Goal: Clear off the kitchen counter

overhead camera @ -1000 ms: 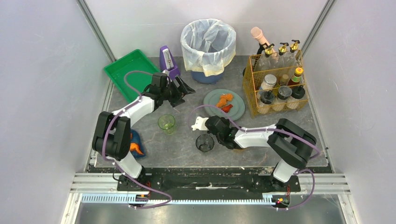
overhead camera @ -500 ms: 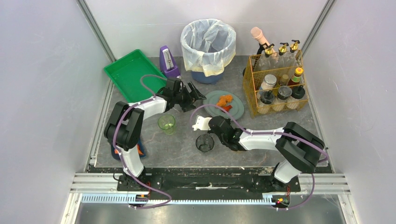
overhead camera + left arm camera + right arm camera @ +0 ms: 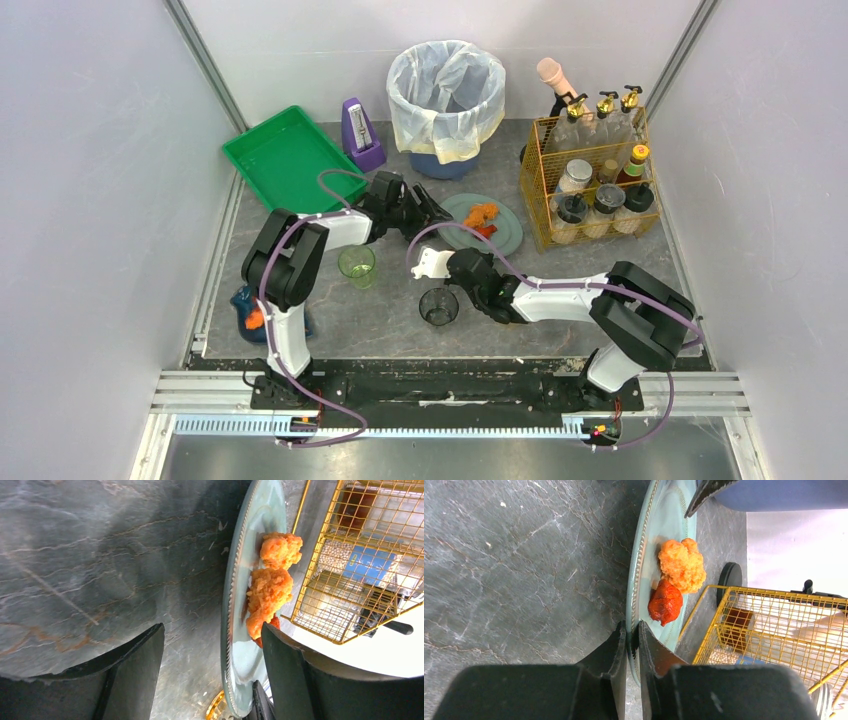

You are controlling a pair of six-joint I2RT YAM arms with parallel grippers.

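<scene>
The kitchen counter [image 3: 385, 315] is a dark-grey veined slab. On it lies a pale blue-green plate [image 3: 505, 232] carrying orange fried pieces [image 3: 482, 212] and a red piece [image 3: 486, 232]. My right gripper [image 3: 472, 256] is shut on the plate's near rim; the right wrist view shows both fingers pinching the rim [image 3: 632, 630], with the red piece [image 3: 665, 602] just beyond. My left gripper [image 3: 435, 212] is open and straddles the plate's left rim: in the left wrist view [image 3: 212, 675] one finger hangs over the counter, the other over the plate [image 3: 245, 660] beside the orange food [image 3: 272, 587].
A green cup [image 3: 357, 264] and a dark cup [image 3: 438, 305] stand left of the plate. A green tray [image 3: 283, 158], a purple object [image 3: 361, 133] and a lined bin [image 3: 446, 95] stand at the back. A wire basket of bottles [image 3: 590, 180] is on the right, a blue cloth [image 3: 255, 312] near left.
My left arm has swung right from beside the tray to the plate's left rim, and its jaws have narrowed a little. The right gripper has barely moved and stays shut on the plate's rim.
</scene>
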